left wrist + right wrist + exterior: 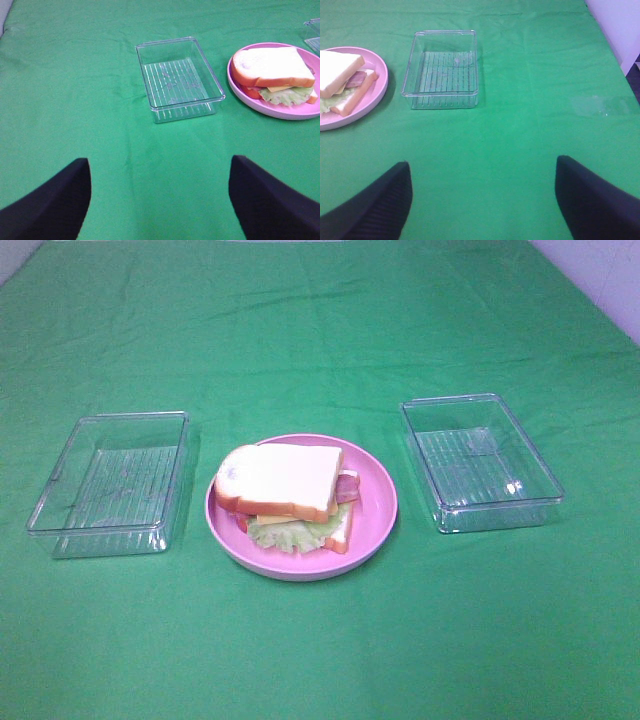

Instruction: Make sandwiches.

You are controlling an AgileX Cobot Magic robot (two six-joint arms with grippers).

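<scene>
Left gripper (160, 200): jaws spread wide, nothing between them, hanging over bare green cloth well back from everything. You only catch the two dark fingertips in its own wrist view; the high camera doesn't show the arm at all.
Right gripper (482, 200): same deal, wide open and empty, parked over the cloth on its own side, well apart from its bin.
Sandwich (287, 498): sitting on the pink plate (380, 502) in the middle of the table, between the two bins. Looks fully stacked to me.
Top bread slice (282, 478): white with the orange-brown crust, lying a bit skewed over the layers below, so it overhangs toward the left bin.
Lettuce (285, 533): frilly green edge poking out the front side.
Cheese (280, 88): thin yellow edge showing just under the top slice.
Bacon (346, 487): reddish strip peeking out on the right side.
Bottom bread slice (352, 97): visible under the fillings, resting on the plate.
Left bin (110, 483): clear plastic, nothing in it that I can see.
Right bin (482, 461): also clear, also looks emptied out.
Progress guess: pretty much done, honestly. Every ingredient seems to be in the stack and no loose pieces are lying around.
What's left: maybe nudge that crooked top slice straight, if anyone cares. Otherwise I'd call it finished.
</scene>
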